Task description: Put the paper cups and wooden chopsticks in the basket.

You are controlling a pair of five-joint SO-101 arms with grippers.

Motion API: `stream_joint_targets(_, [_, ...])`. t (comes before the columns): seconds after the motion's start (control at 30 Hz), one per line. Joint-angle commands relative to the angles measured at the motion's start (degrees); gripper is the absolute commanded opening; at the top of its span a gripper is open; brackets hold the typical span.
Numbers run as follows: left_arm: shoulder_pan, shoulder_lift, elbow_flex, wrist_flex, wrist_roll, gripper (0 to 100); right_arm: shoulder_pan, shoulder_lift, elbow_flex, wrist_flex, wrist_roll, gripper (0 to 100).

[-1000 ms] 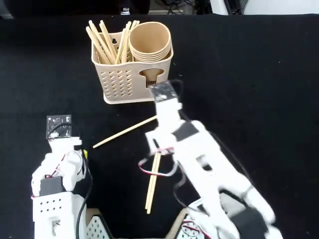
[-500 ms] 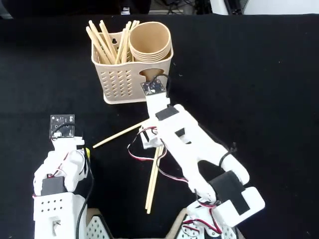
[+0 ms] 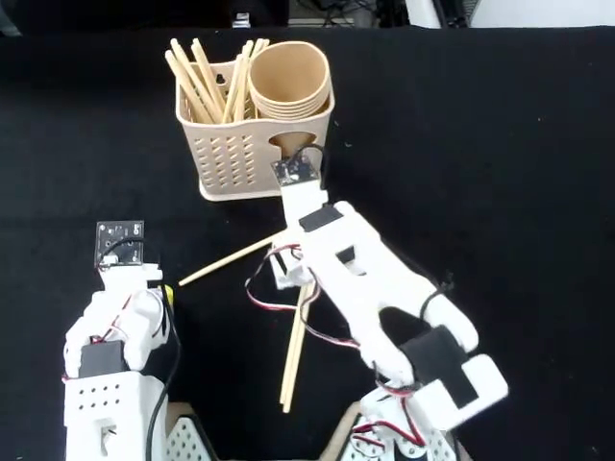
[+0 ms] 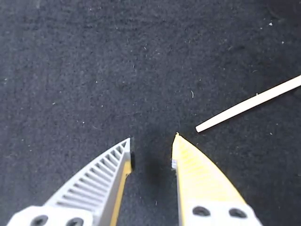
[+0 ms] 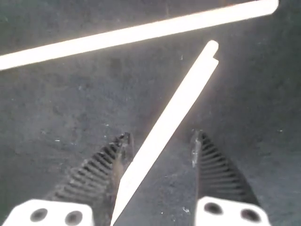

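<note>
On black table, close right gripper, spread astride chopsticks, squarely before lifting toward basket at 12 o'clock.

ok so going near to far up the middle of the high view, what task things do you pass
pair of chopsticks on the table → single slanted chopstick → basket, holding upright chopsticks and stacked paper cups

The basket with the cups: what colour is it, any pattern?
The basket is beige, its sides pierced with rows of small slots; best seen in the high view.
</note>
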Motion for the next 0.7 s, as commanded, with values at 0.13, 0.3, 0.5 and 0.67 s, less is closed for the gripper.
stream_joint_targets(0.13, [0.6,-1.1,-0.2,-1.1,0.2,16,-0.4,10.2,-9.0,3.3,-0.4,20.8])
stream_joint_targets(0.3, [0.6,-1.1,-0.2,-1.1,0.2,16,-0.3,10.0,-9.2,3.3,-0.3,10.0])
stream_joint_targets(0.5, [0.6,-1.1,-0.4,-1.1,0.2,16,-0.2,9.2,-9.1,3.3,-0.3,6.8])
stream_joint_targets(0.67, [0.5,-1.1,-0.4,-1.1,0.2,16,2.7,9.1,-9.0,4.1,-0.3,6.3])
